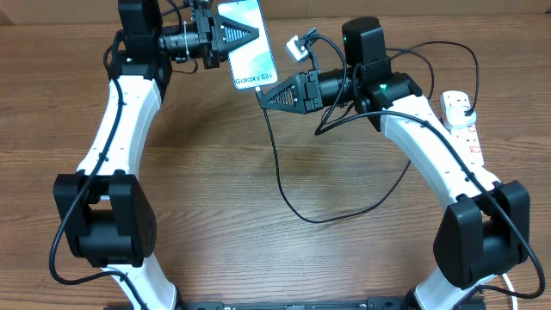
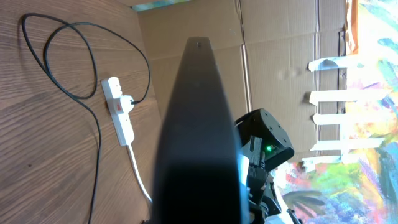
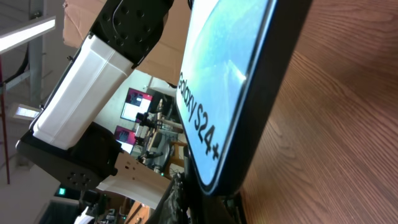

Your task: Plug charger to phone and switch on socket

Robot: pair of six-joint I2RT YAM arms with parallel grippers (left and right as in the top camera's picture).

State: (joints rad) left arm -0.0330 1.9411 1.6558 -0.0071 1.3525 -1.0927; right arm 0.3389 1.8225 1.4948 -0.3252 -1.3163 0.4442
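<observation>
My left gripper [image 1: 248,33] is shut on the phone [image 1: 250,65] and holds it up off the table at the back, teal screen up. The phone's dark edge stands in the middle of the left wrist view. My right gripper [image 1: 262,95] is at the phone's lower edge, shut on the charger's plug tip. The phone's "Galaxy S24+" end [image 3: 230,81] fills the right wrist view, and the tip itself is hidden there. The thin black cable [image 1: 280,172] loops over the table to the adapter [image 1: 465,105] on the white socket [image 1: 467,131] at the right. The socket also shows in the left wrist view [image 2: 118,112].
A small white plug-like piece [image 1: 297,47] sits just right of the phone. The socket's thick white cord [image 2: 140,177] runs off toward the table's edge. Cardboard panels [image 2: 280,37] stand behind the wooden table [image 1: 215,189].
</observation>
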